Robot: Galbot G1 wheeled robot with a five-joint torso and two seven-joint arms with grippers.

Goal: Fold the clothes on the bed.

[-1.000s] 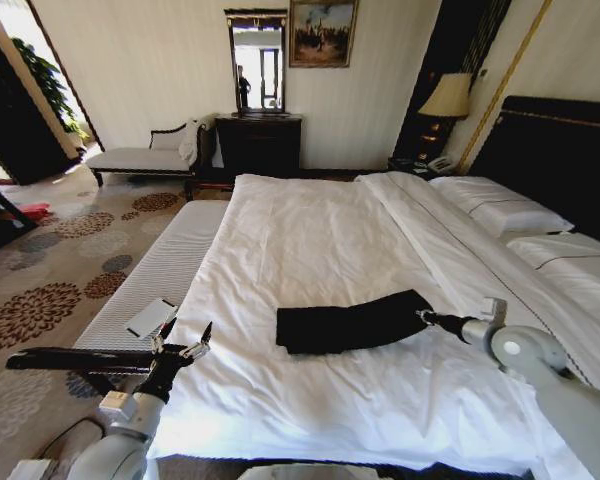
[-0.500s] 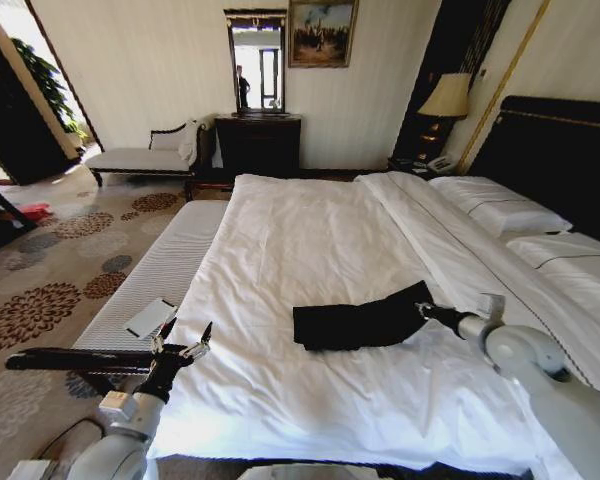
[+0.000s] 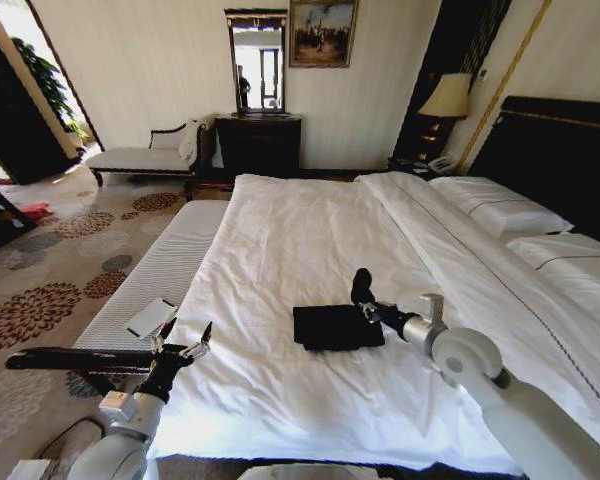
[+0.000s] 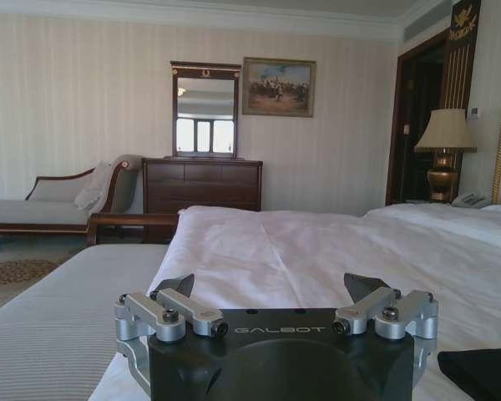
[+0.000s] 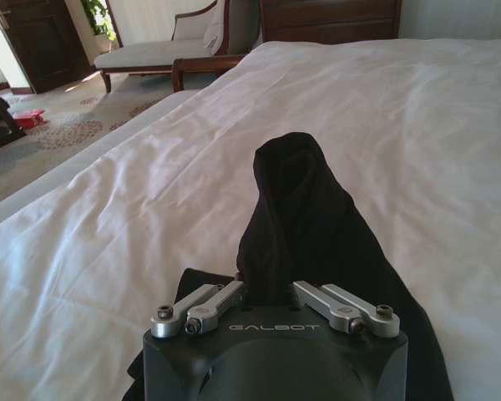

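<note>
The clothes (image 3: pixel 330 328), a black top, lie as a small folded rectangle near the middle of the white bed (image 3: pixel 300 230). My right gripper (image 3: pixel 366 307) is just above their right edge, shut on one end of the fabric, which stands up in a dark hump (image 3: pixel 361 285). In the right wrist view the black fabric (image 5: pixel 296 200) rises from between the fingers of that gripper (image 5: pixel 267 294). My left gripper (image 3: pixel 185 338) hangs open and empty by the bed's left front corner. In the left wrist view this gripper (image 4: pixel 270 288) faces along the bed, with the clothes (image 4: pixel 484 374) off to one side.
A striped white bench (image 3: pixel 165 265) runs along the bed's left side with a flat white object (image 3: pixel 152 316) on it. A dark bar (image 3: pixel 80 358) lies near the left arm. Pillows (image 3: pixel 500 205) and a dark headboard (image 3: pixel 560 150) are at right; a dresser (image 3: pixel 258 142) and a chaise (image 3: pixel 145 155) stand behind.
My right gripper has swung left with the top's right end, laying it over the rest. The long black strip is now a short rectangle. The left arm has not moved.
</note>
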